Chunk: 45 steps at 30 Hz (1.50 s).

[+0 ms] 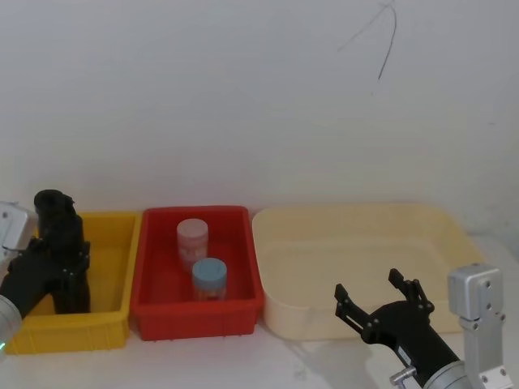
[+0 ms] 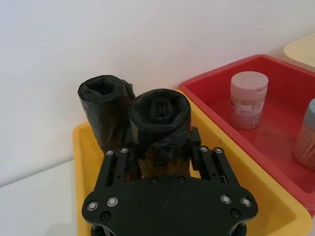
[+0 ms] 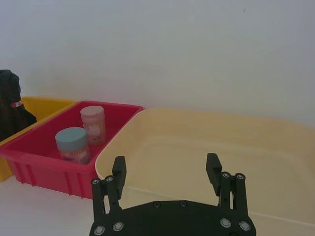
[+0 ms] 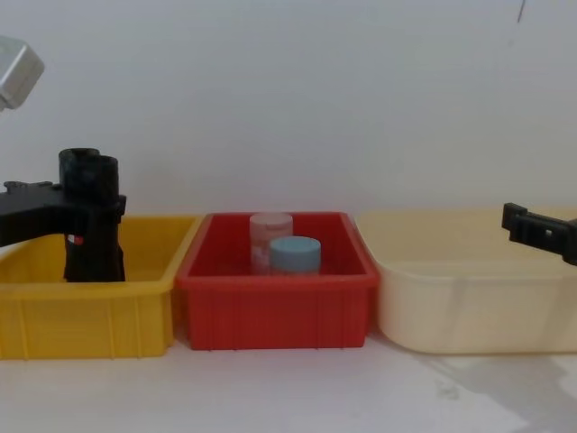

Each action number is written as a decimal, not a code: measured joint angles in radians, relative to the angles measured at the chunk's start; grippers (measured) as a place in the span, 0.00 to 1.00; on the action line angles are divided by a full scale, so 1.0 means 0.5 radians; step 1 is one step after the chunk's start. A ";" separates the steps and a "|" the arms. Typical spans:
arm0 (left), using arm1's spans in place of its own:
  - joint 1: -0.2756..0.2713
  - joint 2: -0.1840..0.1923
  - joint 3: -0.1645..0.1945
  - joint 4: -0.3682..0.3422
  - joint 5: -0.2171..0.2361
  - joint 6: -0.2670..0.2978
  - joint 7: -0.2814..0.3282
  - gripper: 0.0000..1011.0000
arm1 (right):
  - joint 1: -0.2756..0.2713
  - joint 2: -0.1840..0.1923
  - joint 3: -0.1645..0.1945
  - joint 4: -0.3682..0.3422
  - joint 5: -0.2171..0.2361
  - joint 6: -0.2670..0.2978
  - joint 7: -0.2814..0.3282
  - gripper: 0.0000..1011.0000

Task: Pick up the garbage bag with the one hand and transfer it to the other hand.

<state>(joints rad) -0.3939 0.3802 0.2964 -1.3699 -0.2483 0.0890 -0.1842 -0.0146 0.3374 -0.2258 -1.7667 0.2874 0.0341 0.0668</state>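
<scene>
While left claw (image 2: 162,141) grips garbage bag (image 2: 159,114), jar labels (image 2: 246,109) seemingly illegible.

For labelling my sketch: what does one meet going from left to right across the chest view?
Yellow bin with the garbage bag standing in it → red bin → cream tub → right gripper.

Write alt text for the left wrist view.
The left hand sits right against the garbage bag, a black roll standing upright in a yellow bin, with a second black roll just behind it. Beside them, a red bin holds a pink-lidded jar and a blue-lidded jar.
</scene>
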 joint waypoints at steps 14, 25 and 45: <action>0.016 0.021 -0.016 -0.104 -0.006 0.052 -0.046 0.41 | 0.000 0.000 0.000 0.000 0.000 0.000 0.000 0.99; -0.051 0.072 -0.032 -0.347 -0.047 0.159 -0.178 0.36 | 0.000 0.000 0.000 0.000 0.000 0.000 0.000 0.99; -0.374 0.030 0.100 -0.437 -0.113 0.313 -0.456 0.36 | 0.091 0.123 -0.044 0.001 -0.009 0.094 0.227 0.99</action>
<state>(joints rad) -0.5809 0.3952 0.3466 -1.5886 -0.3048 0.2453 -0.4123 0.0311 0.3989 -0.2481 -1.7663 0.2826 0.0811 0.1805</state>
